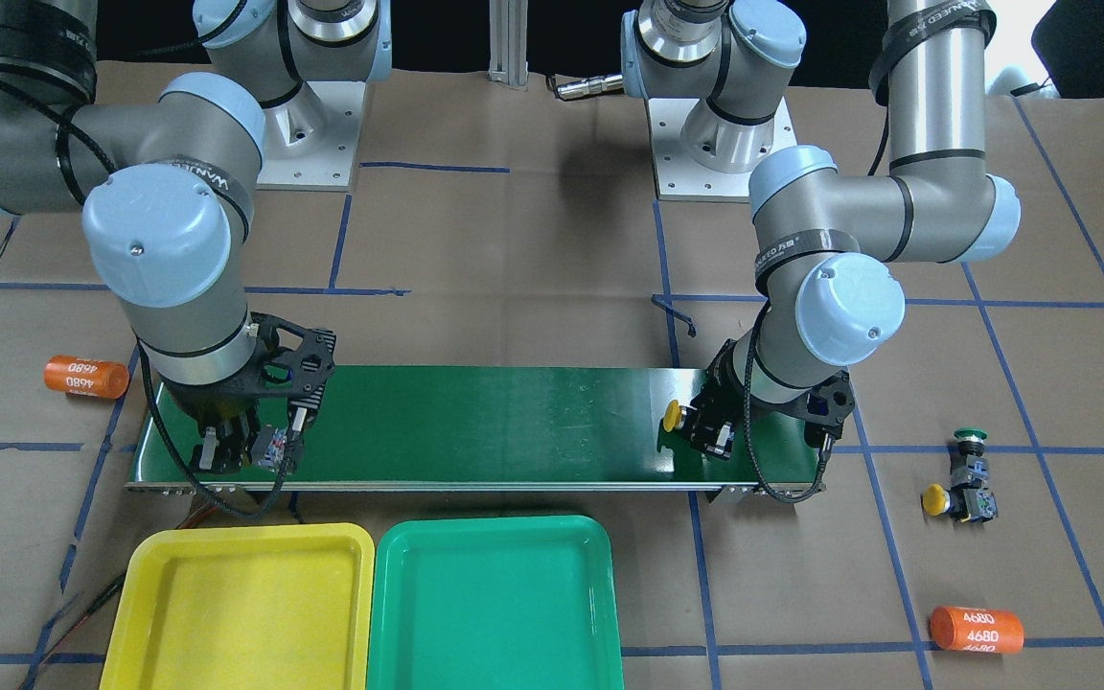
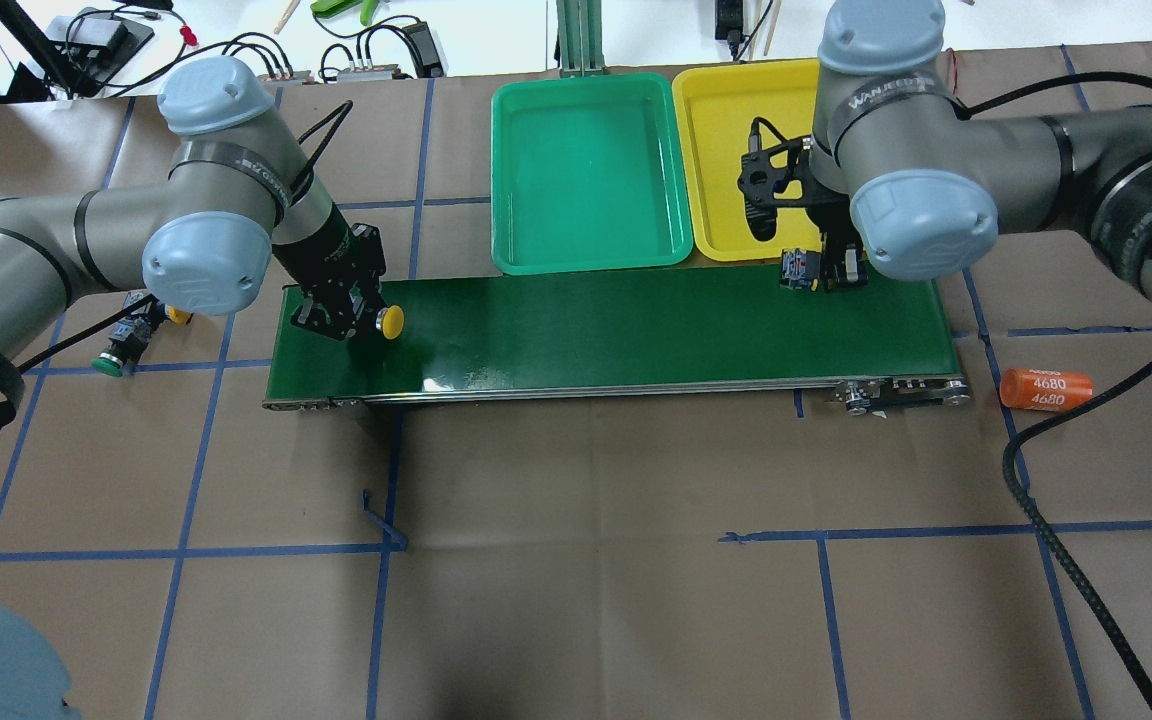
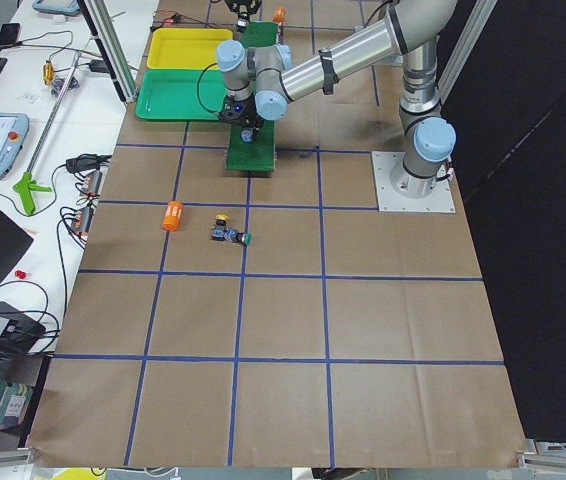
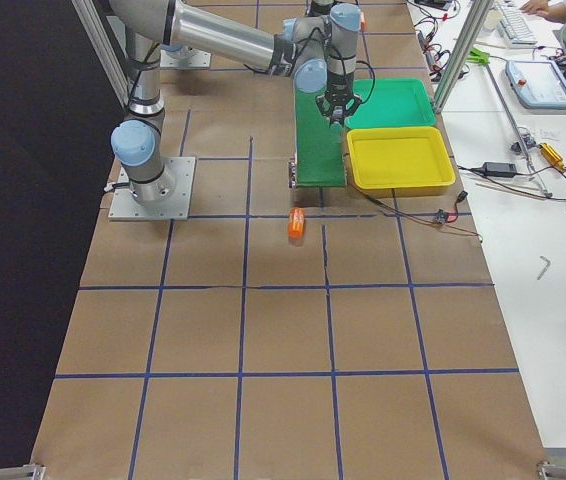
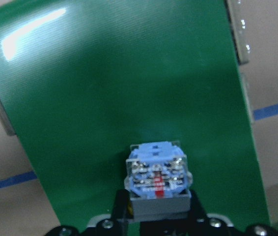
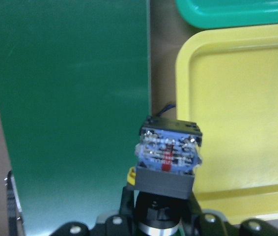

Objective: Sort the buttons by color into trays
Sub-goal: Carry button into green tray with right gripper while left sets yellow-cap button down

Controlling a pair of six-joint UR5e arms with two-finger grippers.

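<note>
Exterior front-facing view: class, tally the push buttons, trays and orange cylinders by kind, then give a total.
Push buttons: 4
Trays: 2
Orange 4680 cylinders: 2
Total: 8

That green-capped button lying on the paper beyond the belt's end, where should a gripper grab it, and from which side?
Probably the black body of the green button, between cap and contact block, coming straight down. It lies on its side, so both flanks are exposed. Close across its width, not its length: a yellow button lies right at its block end.
</note>
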